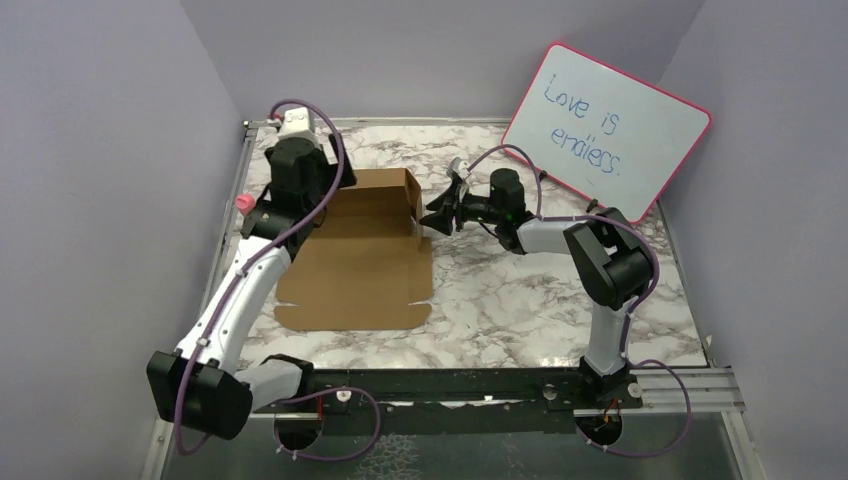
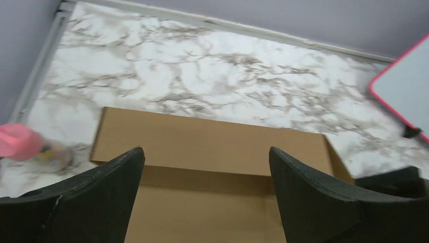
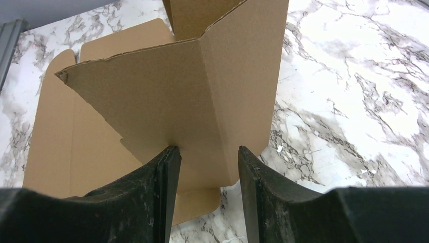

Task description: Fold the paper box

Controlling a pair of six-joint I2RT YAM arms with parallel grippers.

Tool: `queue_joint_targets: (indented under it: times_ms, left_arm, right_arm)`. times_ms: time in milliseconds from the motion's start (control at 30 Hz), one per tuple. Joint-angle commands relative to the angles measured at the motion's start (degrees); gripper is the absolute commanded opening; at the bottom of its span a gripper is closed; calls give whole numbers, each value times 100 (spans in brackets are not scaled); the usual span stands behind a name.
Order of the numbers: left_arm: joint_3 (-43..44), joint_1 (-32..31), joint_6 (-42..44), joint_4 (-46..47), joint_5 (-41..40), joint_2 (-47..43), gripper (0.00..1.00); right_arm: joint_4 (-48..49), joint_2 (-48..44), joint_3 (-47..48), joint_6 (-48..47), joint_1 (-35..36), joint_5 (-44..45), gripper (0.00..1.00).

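Spreading its two black fingers (image 2: 96, 202) well apart, the left gripper (image 2: 206, 154) hovers with nothing between them, directly above the plain brown die-cut cardboard paper box (image 1: 365, 270). A flat panel of the box lies under the fingertips, and just ahead of them a long wall of the box stands raised. Off to one side of this gripper sits a small pink-capped object (image 2: 20, 142), too blurred to identify. On the other side is the dark shape of the right gripper (image 3: 208, 152). That gripper's fingers (image 3: 146, 197) are partly apart and clamp nothing. A folded side flap of the box stands upright right at their tips, its crease lined up with the gap. Whether the pads touch the cardboard cannot be told. Beyond that flap, the rest of the sheet lies flat on the white marble-patterned table (image 1: 560, 300), reaching from both grippers back toward the arm bases. Well behind the right gripper, apart from the box, a pink-framed whiteboard (image 1: 610, 120) with blue handwriting leans against the wall.
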Motion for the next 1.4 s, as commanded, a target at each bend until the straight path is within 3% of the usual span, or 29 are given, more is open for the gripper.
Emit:
queue_joint_targets:
  times_ms: [0, 200, 500, 1133, 1367]
  left_arm:
    - [459, 1063, 310, -620, 519, 418, 94]
    - [713, 2217, 60, -485, 1523, 1117, 95]
    - [838, 2846, 96, -457, 2388, 1889, 96]
    - [517, 2900, 7, -436, 4223, 2294, 91]
    - [42, 2893, -361, -270, 4783, 2045, 89]
  right_arm:
    - [110, 111, 91, -97, 41, 135, 51]
    - [170, 163, 109, -68, 39, 65, 52]
    - [222, 230, 161, -21, 36, 0, 52]
    - [237, 400, 633, -24, 36, 40, 55]
    - [481, 249, 362, 99, 41, 157, 56]
